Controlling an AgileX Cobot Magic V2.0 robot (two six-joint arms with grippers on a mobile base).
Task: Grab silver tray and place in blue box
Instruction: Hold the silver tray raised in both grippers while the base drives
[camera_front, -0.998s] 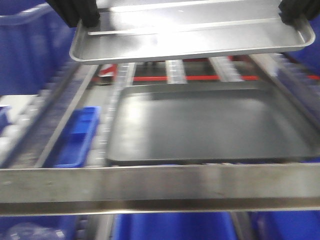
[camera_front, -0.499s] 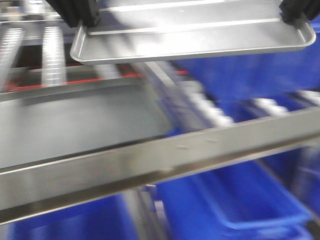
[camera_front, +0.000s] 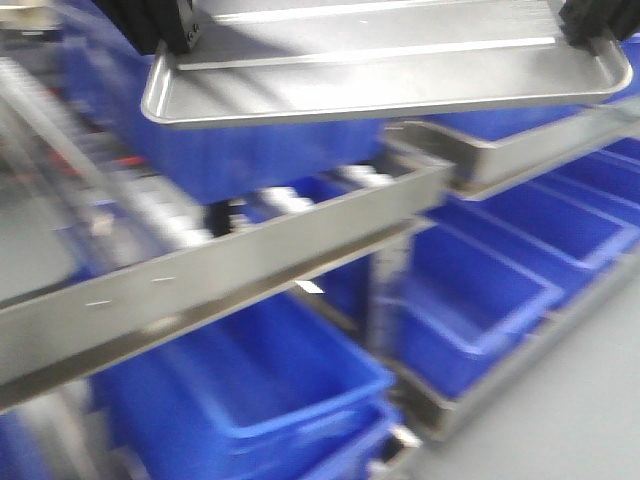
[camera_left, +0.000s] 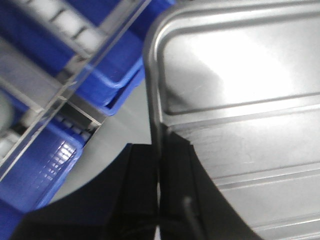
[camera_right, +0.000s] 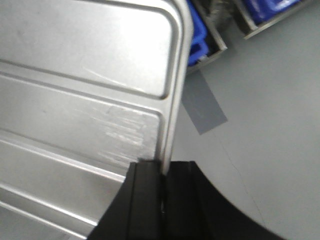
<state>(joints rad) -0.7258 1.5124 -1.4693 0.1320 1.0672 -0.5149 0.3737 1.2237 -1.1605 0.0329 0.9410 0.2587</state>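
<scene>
The silver tray (camera_front: 380, 70) hangs level across the top of the front view, held at both short ends. My left gripper (camera_front: 165, 30) is shut on its left rim, and the left wrist view shows the black fingers (camera_left: 175, 170) pinching the rolled rim of the tray (camera_left: 240, 100). My right gripper (camera_front: 590, 25) is shut on the right rim, which passes between its fingers (camera_right: 145, 190) beside the ridged tray floor (camera_right: 85, 75). Several blue containers lie below; I cannot tell which is the blue box.
A steel rack rail (camera_front: 220, 270) runs diagonally under the tray. A deep blue crate (camera_front: 240, 400) sits low in front and lower blue bins (camera_front: 500, 260) line the shelves to the right. Grey floor (camera_front: 570, 400) shows at lower right, with a tape patch (camera_right: 202, 107).
The whole view has swung: the dark grey tray and rollers slid off to the left, and blue bins and floor came in. The silver tray stays gripped the same way.
</scene>
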